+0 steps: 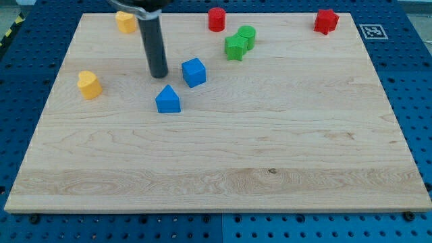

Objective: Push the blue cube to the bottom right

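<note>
The blue cube [194,72] sits on the wooden board [223,169], left of centre in the upper half. My tip [158,75] rests on the board just to the cube's left, with a small gap between them. A blue triangular block [168,100] lies just below the tip and below-left of the cube.
A yellow block [88,84] lies at the left and another yellow block [125,21] at the top left, partly behind the rod. A red cylinder [216,19] is at top centre, a red block [326,21] at top right. A green star block [235,47] touches a green cylinder [247,36].
</note>
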`<state>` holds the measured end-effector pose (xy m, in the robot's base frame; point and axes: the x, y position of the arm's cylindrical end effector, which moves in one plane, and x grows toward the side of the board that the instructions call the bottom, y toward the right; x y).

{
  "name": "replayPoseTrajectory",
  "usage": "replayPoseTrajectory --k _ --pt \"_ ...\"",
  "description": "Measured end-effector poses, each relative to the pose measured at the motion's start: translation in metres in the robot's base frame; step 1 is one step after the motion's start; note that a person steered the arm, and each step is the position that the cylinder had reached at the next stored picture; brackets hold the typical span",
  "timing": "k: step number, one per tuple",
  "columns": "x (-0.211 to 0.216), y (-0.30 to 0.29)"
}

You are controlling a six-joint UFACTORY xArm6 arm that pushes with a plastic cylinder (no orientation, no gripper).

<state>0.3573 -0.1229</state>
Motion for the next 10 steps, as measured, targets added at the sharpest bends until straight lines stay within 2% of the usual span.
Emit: replayPoseTrajectory --k 1,2,4,5,7,10 --pt "-0.042 -0.006" --pt "-0.04 0.004" --pt "0.011 0.054" --pt "0.037 0.097" --pt "0.064 0.202" --pt "0.13 0.232"
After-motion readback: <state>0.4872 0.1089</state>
